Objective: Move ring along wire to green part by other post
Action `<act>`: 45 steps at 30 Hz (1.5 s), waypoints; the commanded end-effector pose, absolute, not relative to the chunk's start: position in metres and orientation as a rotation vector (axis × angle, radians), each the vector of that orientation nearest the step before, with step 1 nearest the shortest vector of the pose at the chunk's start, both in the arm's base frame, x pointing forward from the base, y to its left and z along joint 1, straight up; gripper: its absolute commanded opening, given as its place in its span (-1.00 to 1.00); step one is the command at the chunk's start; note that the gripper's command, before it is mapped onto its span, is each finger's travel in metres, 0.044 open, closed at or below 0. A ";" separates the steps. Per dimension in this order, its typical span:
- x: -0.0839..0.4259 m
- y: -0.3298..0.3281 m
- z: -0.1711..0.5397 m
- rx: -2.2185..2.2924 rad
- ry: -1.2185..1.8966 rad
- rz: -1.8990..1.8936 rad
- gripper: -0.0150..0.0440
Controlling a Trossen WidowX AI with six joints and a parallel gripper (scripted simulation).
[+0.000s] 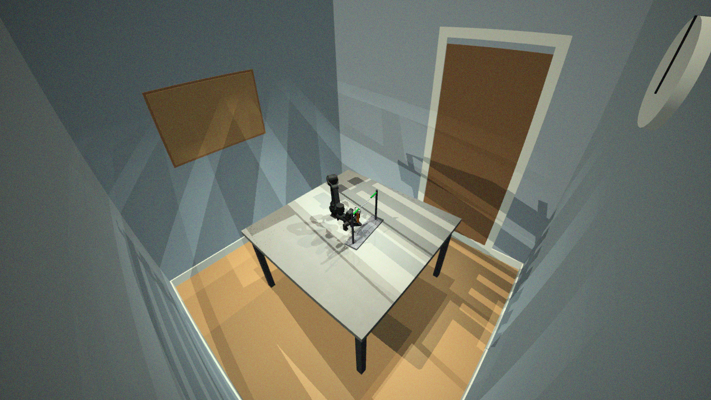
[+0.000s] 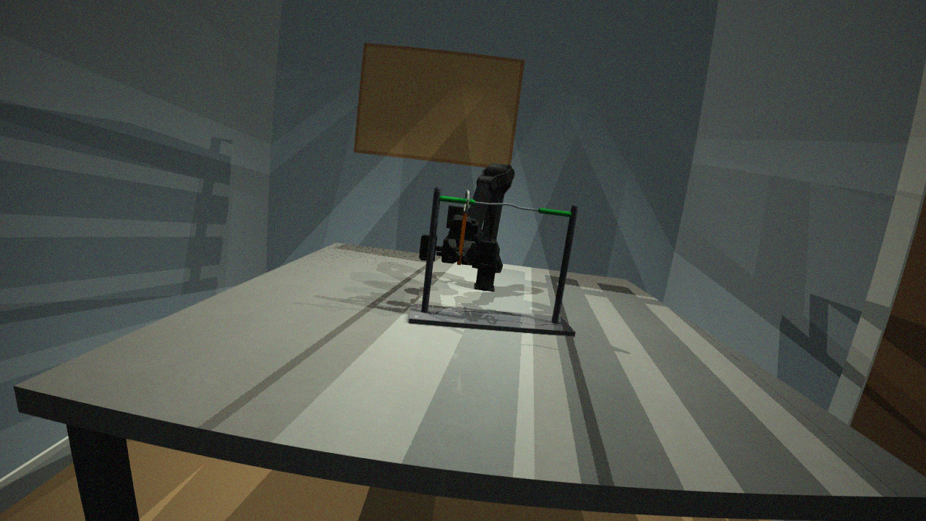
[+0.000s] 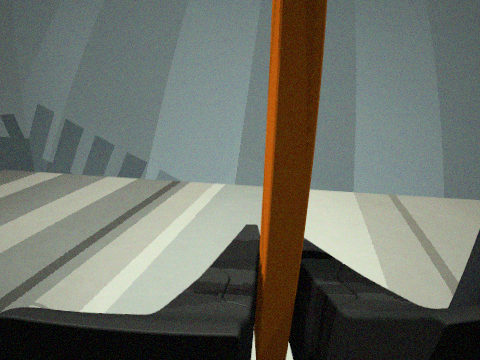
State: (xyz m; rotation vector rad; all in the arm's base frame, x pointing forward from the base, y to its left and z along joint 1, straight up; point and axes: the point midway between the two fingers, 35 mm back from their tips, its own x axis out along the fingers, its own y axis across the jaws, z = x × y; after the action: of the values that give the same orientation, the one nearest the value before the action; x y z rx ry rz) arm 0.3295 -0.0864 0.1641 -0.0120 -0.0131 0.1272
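The ring (image 2: 467,193) surrounds the left green part (image 2: 451,198) in the exterior view, close to its inner end. It looks thin and nearly edge-on; whether it touches the wire cannot be told. The orange handle (image 2: 462,234) (image 3: 294,140) points down from it, slightly tilted. My gripper (image 3: 264,236) is shut on the handle, one finger on each side, below the wire. The thin grey part (image 2: 511,205) runs from there to the other green part (image 2: 555,211) (image 1: 374,195) beside the right post (image 2: 565,268) (image 1: 376,206).
The left post (image 2: 429,259) (image 1: 353,233) stands close beside the gripper and handle. Both posts rise from a flat dark base (image 2: 492,323) on the table (image 1: 318,268) (image 2: 323,414). My arm (image 2: 494,194) (image 1: 335,196) stands behind the wire in the exterior view.
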 end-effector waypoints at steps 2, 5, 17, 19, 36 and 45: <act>0.329 -0.082 0.165 -0.012 -0.015 0.125 -1.00; 0.328 -0.079 0.165 -0.011 -0.015 0.125 -1.00; 0.327 -0.067 0.165 -0.010 -0.014 0.125 -1.00; 0.327 -0.065 0.165 -0.009 -0.014 0.125 -1.00; 0.325 -0.046 0.165 0.009 -0.013 0.092 -1.00; 0.324 -0.034 0.165 0.038 -0.012 0.034 -1.00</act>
State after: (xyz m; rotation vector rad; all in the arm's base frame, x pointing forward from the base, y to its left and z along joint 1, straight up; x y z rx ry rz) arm 0.3251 -0.0379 0.1639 0.0252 -0.0079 0.0560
